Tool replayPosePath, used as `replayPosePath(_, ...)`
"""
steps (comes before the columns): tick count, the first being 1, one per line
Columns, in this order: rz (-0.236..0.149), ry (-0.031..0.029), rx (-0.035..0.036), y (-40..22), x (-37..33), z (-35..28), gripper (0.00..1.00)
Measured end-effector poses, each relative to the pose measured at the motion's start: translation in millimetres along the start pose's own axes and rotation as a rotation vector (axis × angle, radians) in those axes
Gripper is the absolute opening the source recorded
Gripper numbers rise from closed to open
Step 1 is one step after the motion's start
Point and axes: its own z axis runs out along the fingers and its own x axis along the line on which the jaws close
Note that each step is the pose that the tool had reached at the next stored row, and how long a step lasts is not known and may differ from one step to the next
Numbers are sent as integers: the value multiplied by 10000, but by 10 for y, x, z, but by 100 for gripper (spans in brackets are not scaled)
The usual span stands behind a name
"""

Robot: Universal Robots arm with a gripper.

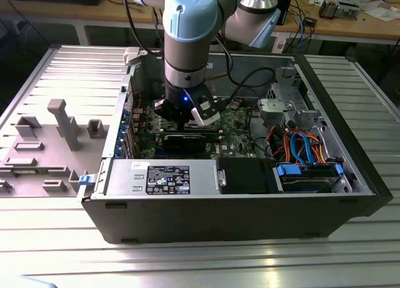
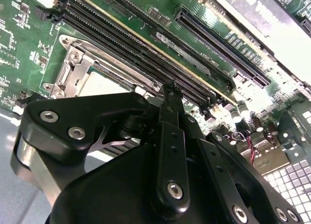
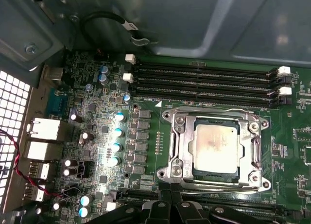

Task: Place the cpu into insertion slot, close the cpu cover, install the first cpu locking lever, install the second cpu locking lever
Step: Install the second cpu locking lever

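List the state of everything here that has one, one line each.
cpu: seated in the insertion slot.
cpu cover: down flat around the cpu.
locking levers: lying low along the insertion slot; latching unclear.
memory slots: empty but for one module.
computer case: side open.
gripper: hovering by the insertion slot's edge.

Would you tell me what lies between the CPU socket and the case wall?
In the first wrist view, four long black memory slots run between the insertion slot and the grey case wall.
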Motion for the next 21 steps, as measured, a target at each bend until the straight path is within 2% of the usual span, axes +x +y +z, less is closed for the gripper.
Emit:
replayPosePath(4,-1,-8,-81,0,8,5,11)
replayPosePath(10,-3,-13,-146,-2,9,19,11)
replayPosePath(21,-5,-15,-163,-8,23,55,11)
